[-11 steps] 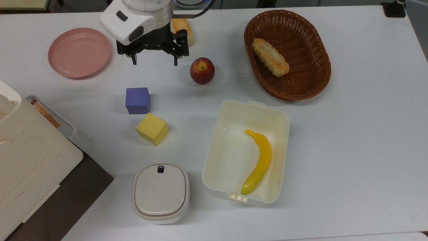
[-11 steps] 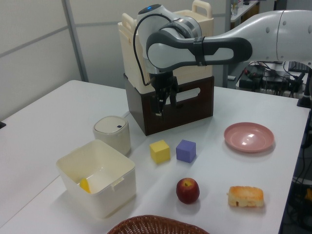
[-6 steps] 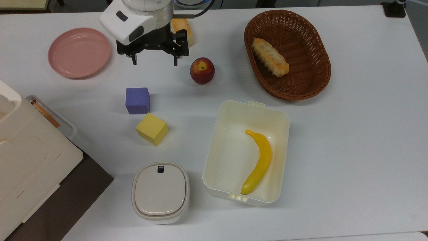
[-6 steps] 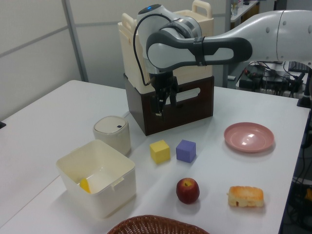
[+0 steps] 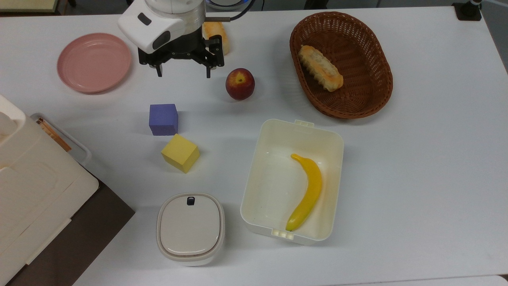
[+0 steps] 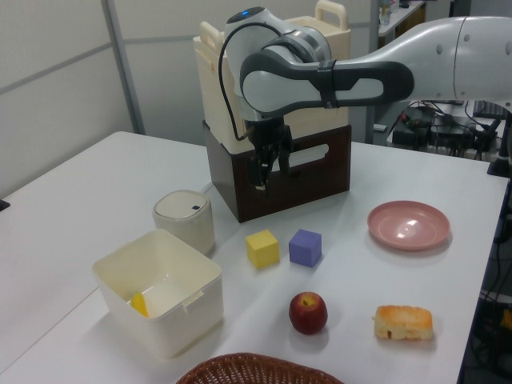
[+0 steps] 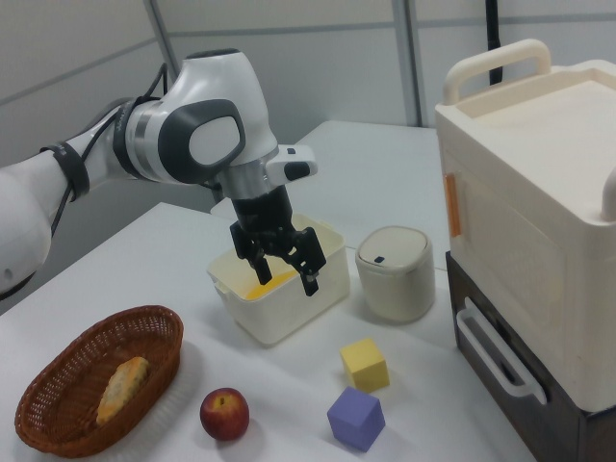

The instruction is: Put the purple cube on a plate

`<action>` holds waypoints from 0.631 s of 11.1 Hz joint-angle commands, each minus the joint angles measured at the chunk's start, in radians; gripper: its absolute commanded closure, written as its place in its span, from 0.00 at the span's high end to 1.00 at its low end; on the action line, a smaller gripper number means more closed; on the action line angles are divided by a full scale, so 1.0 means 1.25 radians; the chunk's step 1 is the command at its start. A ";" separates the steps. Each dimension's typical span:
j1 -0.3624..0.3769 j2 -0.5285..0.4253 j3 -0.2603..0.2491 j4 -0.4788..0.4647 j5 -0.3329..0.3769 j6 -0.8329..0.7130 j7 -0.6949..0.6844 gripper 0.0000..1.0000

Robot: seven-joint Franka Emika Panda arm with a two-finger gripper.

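Top view: the gripper [image 5: 183, 74] is seen hanging with its two fingers spread well apart and nothing between them, near the upper edge of the white table [image 5: 416, 159]. The purple cube [image 5: 163, 119] is seen resting flat on the table below the gripper in the picture, apart from it and slightly toward the top view's left. The yellow cube [image 5: 180, 153] is placed just below the purple one (a narrow gap appears between them). The plate [image 5: 94, 62] is found bare at the top view's left, beside the gripper's white housing. An apple [image 5: 240, 83] is noted to the top view's right of the gripper, a wicker basket [image 5: 379, 59] farther right, and a cream box [image 5: 258, 174] holding a banana [image 5: 307, 192]. Left view: the gripper [image 6: 265, 177] is seen held high above the table, in front of a brown and cream crate [image 6: 320, 172]; the purple cube [image 6: 305, 247] sits on the table lower in the picture and a little to the left view's right, with the plate [image 6: 408, 224] farther right. Right view: the gripper [image 7: 284, 270] is seen raised with fingers parted in front of the cream box [image 7: 322, 284]; the purple cube [image 7: 355, 418] lies on the table lower and toward the right view's right, untouched.
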 commanded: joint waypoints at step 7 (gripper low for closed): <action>-0.008 -0.024 -0.008 -0.024 0.027 0.015 0.008 1.00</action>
